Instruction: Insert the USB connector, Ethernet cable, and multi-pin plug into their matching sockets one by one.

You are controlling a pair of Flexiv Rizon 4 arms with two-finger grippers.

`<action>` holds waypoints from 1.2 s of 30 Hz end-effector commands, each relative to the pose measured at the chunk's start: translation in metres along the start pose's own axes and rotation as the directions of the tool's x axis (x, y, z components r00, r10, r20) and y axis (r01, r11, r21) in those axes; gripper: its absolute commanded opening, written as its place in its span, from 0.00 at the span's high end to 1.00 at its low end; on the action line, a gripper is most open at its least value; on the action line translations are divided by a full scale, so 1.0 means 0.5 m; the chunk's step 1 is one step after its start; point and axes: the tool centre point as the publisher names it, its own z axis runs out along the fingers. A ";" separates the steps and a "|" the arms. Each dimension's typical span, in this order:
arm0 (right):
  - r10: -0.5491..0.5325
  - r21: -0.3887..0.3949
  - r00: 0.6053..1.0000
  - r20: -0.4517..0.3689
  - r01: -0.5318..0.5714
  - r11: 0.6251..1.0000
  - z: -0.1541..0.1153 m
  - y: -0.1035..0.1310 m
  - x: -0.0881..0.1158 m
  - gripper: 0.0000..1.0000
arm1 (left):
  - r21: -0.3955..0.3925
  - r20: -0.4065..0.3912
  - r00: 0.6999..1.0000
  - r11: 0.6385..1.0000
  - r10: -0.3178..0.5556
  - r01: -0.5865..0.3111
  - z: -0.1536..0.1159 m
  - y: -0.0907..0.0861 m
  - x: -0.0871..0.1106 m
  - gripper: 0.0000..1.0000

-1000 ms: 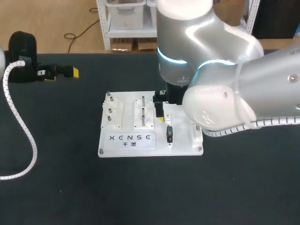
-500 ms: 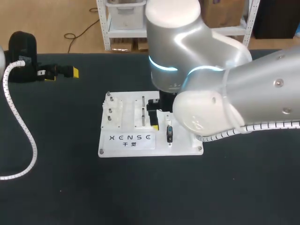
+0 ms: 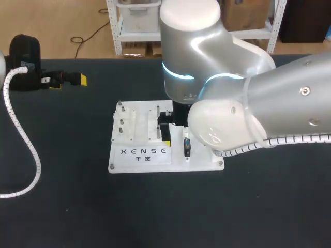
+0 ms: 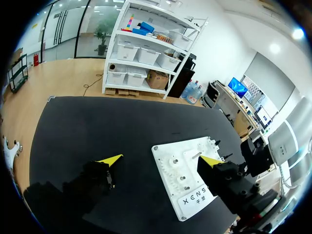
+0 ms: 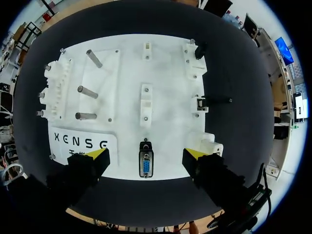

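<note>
Here the white board (image 3: pixel 139 152) lies flat on the black worktop (image 3: pixel 62 206), and the right arm (image 3: pixel 258 103) hangs over the board's right half. In the right wrist view the right jaws are released. Their yellow tips (image 5: pixel 98 155) stand wide apart on either side of the multi-pin plug (image 5: pixel 146 165), and neither touches it. The plug has a blue face in a black shell and rests on the board near the edge that bears the lettered label (image 5: pixel 80 143), just beside that label. Whether it is fully seated in a socket cannot be told. Three metal pegs (image 5: pixel 84 102) stand on the board beyond the label. The left arm (image 3: pixel 23 62) is at the far left of the worktop, well apart from the board. The left jaws are also released and grasp nothing, with their yellow tips (image 4: pixel 111 159) spread over bare worktop.
</note>
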 end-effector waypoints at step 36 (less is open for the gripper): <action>0.039 0.018 0.999 -0.006 -0.039 0.999 0.020 0.004 0.023 0.61 | -0.007 -0.006 1.000 1.000 -0.001 0.001 0.000 -0.003 -0.002 0.00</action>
